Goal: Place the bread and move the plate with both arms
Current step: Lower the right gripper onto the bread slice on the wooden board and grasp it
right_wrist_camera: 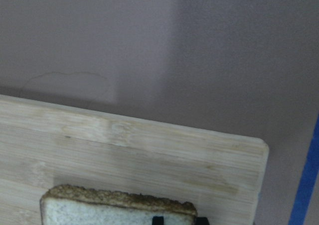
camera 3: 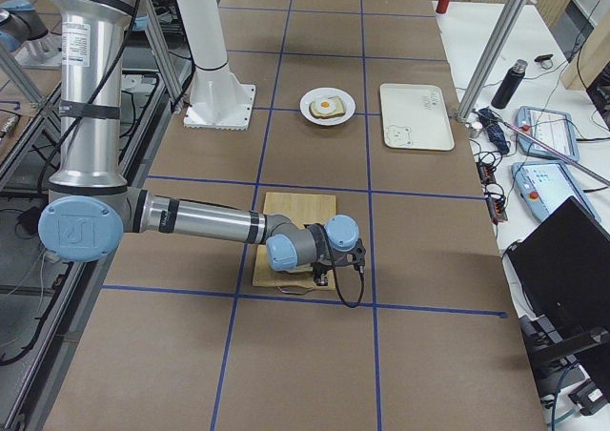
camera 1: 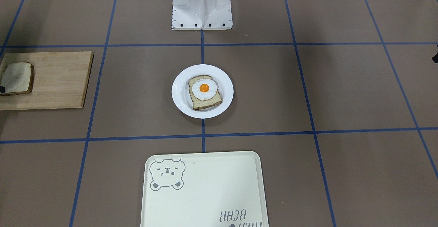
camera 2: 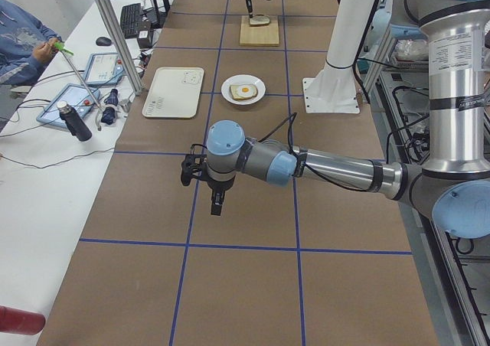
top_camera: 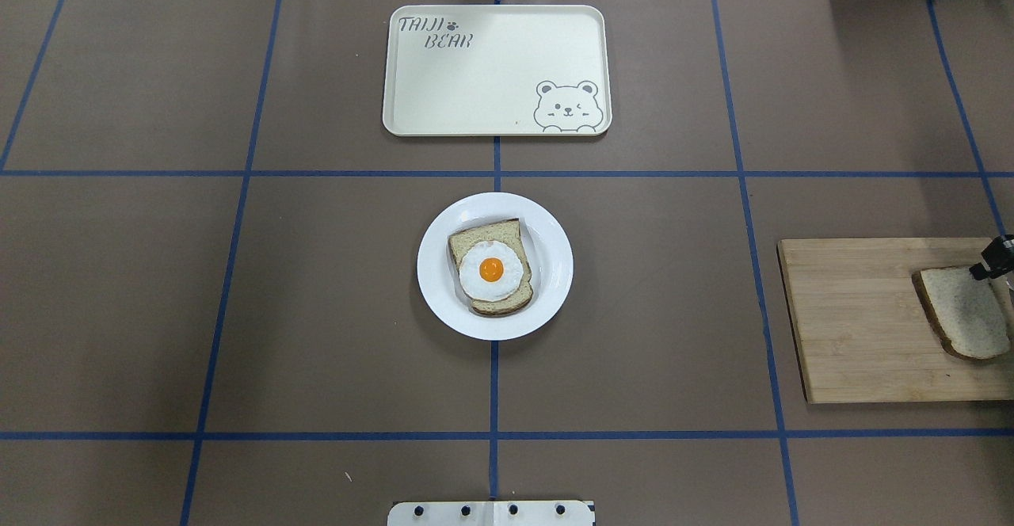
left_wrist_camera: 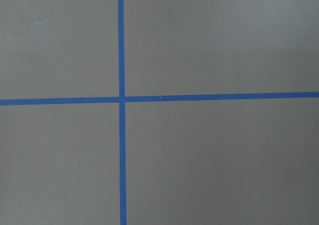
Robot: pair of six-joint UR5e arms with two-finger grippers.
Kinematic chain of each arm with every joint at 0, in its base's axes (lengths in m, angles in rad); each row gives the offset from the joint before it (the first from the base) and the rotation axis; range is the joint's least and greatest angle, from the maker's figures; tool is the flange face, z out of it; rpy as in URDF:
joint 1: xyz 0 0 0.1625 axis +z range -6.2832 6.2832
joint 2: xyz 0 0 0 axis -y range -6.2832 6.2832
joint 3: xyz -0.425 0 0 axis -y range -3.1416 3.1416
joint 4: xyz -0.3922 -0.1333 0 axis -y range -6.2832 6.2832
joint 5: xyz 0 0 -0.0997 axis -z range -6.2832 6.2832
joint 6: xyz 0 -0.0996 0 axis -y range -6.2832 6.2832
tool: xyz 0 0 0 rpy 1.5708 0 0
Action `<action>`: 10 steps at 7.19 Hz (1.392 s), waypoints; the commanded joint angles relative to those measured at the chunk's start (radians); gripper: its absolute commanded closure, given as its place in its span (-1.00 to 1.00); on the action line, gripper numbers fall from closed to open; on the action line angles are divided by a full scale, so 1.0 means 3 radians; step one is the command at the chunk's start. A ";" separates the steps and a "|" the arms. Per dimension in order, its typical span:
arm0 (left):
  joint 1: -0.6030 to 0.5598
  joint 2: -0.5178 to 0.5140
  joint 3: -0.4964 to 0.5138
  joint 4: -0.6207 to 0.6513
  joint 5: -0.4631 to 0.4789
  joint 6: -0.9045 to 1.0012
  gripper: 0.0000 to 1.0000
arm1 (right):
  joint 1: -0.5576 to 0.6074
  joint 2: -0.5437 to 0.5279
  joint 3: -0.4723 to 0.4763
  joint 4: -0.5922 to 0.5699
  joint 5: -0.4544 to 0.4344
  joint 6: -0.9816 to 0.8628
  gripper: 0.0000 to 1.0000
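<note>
Flat brown table cover (left_wrist_camera: 214,41) straight below left claw (camera 2: 218,207), filling whole view. Two blue tape lines on it: one line (left_wrist_camera: 224,95) edge to edge, other line (left_wrist_camera: 121,175) top to bottom. Crossing (left_wrist_camera: 121,99) at right angle, off-centre under claw. Few pale specks near crossing.

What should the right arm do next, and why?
Probably shut the right pincer on the plain pale bread slice and lift: its tips sit at the crust, the slice lies flat on the bamboo cutting board, away from the round white plate.
</note>
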 commanded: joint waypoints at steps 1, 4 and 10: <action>0.0000 0.0004 -0.0003 0.0001 0.0000 -0.0001 -0.96 | 0.0000 0.0005 0.0022 0.0000 -0.0003 0.0000 -0.18; 0.0000 0.0004 -0.0008 0.0001 0.0000 -0.0006 -0.96 | 0.0000 0.0041 -0.0018 -0.0020 -0.0008 0.0000 -0.31; 0.0000 0.0009 0.0027 -0.0004 0.0000 -0.0001 -0.96 | 0.0000 0.0051 -0.0065 -0.0005 -0.0003 0.0113 -0.13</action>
